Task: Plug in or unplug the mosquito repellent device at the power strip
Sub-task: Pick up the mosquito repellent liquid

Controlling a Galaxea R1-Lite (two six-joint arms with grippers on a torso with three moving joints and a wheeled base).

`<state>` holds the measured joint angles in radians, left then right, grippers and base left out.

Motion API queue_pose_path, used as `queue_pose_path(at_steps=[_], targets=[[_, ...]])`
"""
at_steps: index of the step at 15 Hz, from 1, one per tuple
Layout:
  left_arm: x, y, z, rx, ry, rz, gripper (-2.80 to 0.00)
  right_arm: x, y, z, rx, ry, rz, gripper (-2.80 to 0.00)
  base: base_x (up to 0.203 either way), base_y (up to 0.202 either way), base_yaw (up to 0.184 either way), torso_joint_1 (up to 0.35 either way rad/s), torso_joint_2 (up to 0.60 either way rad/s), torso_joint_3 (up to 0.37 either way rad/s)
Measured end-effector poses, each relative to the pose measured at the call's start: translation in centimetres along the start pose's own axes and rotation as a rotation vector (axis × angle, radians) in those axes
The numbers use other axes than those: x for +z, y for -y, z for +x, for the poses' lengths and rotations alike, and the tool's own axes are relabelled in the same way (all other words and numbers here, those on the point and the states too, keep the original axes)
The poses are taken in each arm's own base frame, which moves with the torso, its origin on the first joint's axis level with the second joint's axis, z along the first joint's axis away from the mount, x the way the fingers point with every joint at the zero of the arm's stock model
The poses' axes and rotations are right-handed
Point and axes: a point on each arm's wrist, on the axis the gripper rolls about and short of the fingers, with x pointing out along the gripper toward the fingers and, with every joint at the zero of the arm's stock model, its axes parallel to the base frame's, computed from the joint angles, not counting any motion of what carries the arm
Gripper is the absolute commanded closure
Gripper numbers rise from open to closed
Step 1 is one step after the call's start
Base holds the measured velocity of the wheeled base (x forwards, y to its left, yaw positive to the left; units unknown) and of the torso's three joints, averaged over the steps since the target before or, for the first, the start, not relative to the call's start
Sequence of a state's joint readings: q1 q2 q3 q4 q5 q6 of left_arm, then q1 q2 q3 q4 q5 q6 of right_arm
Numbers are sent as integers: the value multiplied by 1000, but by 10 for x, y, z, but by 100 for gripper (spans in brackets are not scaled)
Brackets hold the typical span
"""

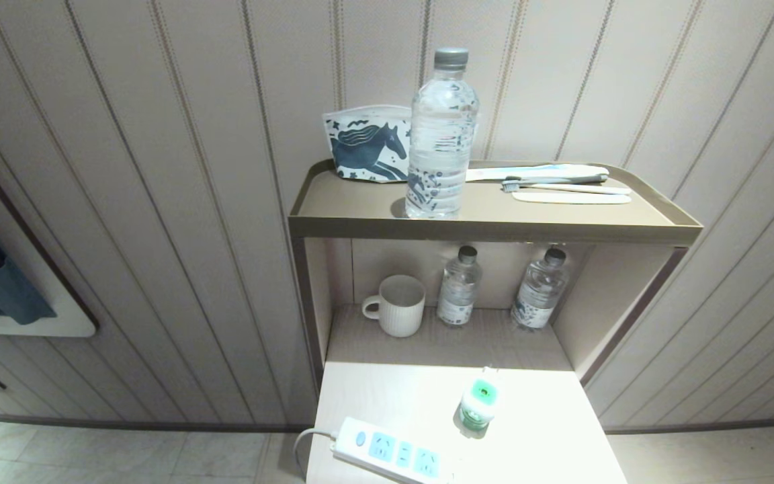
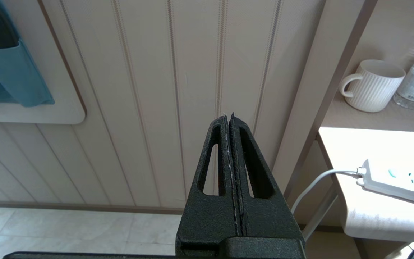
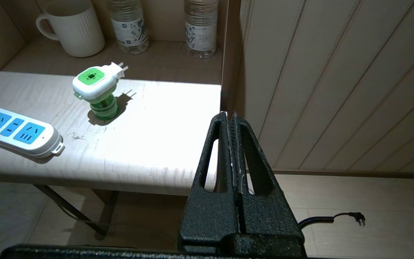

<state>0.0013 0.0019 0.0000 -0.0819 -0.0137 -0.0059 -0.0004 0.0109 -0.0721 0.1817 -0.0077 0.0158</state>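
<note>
I see nothing is done yet: the mosquito repellent device (image 1: 478, 405) stands unplugged on the worktop (image 1: 548, 437), at two o'clock from the power strip (image 1: 394, 457), while left gripper (image 2: 228, 120) and right gripper (image 3: 228, 118) wait off the worktop, jaws together and empty.

Tabletop front: bare surface is found between the power strip (image 1: 390, 458) and the mosquito repellent device (image 1: 478, 405), which stand apart.
Rear alcove: occupied by a mug (image 1: 396, 304) and two water bottles (image 1: 459, 286).
Overhead: access is capped by the upper shelf (image 1: 494, 232).
Right side: closed by a side panel (image 1: 629, 316).
</note>
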Motion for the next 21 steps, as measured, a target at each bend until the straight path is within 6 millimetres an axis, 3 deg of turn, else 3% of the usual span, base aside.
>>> queue_pose_path(at_steps=[7,9,13,17,19,21], targets=[[0,0,0,0,-1,0,0,0,0,-1,0,-37,-10,0,0,0,0,0,0,0],[0,0,0,0,-1,0,0,14,0,-7,3,-22,-11,0,0,0,0,0,0,0],[0,0,0,0,-1,0,0,86,-1,-30,12,88,-4,0,0,0,0,0,0,0],[0,0,0,0,0,0,0,181,-3,-16,30,27,84,0,0,0,0,0,0,0],[0,0,0,0,0,0,0,218,-5,0,121,-123,168,0,0,0,0,0,0,0],[0,0,0,0,0,1,0,223,-9,19,229,-418,214,0,0,0,0,0,0,0]])
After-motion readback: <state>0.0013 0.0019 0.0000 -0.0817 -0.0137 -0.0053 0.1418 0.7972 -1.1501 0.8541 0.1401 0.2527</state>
